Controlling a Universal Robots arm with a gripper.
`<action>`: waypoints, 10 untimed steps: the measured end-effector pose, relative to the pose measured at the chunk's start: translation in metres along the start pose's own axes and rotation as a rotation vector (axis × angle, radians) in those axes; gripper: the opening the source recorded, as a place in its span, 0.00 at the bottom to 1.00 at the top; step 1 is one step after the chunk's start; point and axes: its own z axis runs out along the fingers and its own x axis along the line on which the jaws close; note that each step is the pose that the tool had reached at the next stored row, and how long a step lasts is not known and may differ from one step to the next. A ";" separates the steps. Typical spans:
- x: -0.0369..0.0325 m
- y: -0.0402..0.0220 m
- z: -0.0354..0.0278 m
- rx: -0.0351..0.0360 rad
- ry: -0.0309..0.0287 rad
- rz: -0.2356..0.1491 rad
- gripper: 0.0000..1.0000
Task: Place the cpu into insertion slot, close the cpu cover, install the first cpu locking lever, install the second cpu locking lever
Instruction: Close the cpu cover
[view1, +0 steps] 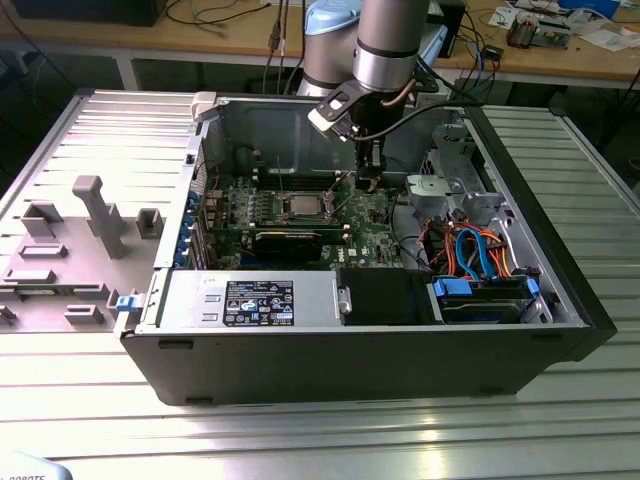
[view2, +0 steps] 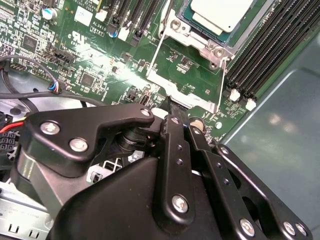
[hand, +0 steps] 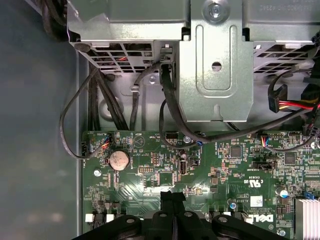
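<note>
While the arm (view1: 385, 50) reaches into the open computer case (view1: 350, 370), the exterior view has the gripper (view1: 369, 183) low over the green motherboard (view1: 372, 228), just toward the exterior view's right of the insertion slot (view1: 284, 207) — the cpu (view1: 300, 205) lies in it, mid-board. In the second wrist view the fingers (view2: 174, 135) are pressed together with nothing between them, tips just beside the cpu cover (view2: 197, 41) framing the cpu (view2: 220, 11). In the first wrist view the fingertips (hand: 166, 200) sit over the board — a coin cell (hand: 119, 159) lies near its corner.

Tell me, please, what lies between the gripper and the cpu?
In the second wrist view, a silvery metal frame on the board separates gripper and cpu.
</note>
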 end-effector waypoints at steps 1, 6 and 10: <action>0.0000 -0.0002 0.0000 0.0000 0.0000 0.000 0.11; 0.0000 -0.0004 0.0000 0.0001 -0.0001 0.000 0.11; 0.0000 -0.0004 0.0000 0.0001 -0.0001 0.000 0.11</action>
